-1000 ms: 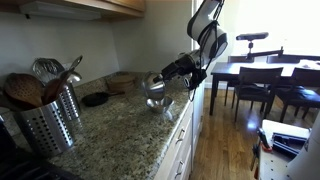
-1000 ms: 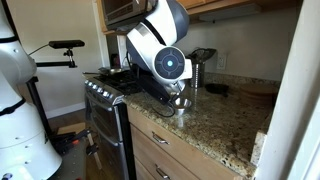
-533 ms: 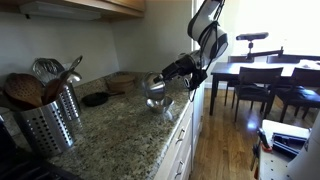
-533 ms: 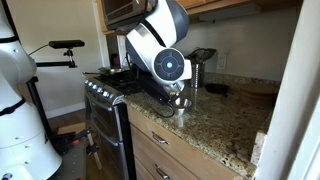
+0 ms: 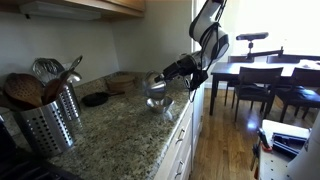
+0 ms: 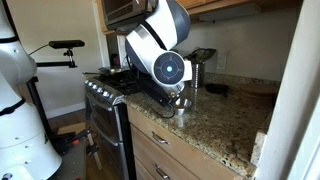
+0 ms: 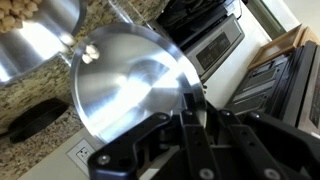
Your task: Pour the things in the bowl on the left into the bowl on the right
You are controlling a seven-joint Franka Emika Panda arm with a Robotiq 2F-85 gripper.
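At my tool point(image 7: 194, 98): fingers pinched onto the rim of the tilted bowl point(image 7: 130, 90), gripping it, not open.
Inside the tilted bowl: mostly bare steel. A few pale pieces point(image 7: 90, 55) sit at the far lip, the one pointing toward the other bowl.
Just beyond that lip: the receiving bowl point(image 7: 40, 30) stands on the granite surface point(image 7: 20, 100). Light-brown bits show in it at the top edge of the wrist view.
From outside: in an exterior view the tilted bowl point(image 5: 153, 83) hangs just above the receiving bowl point(image 5: 156, 103), near the surface's front edge.
Step, as I judge it: the tail of the pour, with the last pieces to clear.
Doing it well: roll the wrist slowly steeper, hold the lip over the receiving bowl's middle, and avoid jerks. Pieces could bounce onto the surface or off its edge.
Farther off: the stove point(image 7: 205, 45), and the utensil holder point(image 5: 50, 115) well apart.
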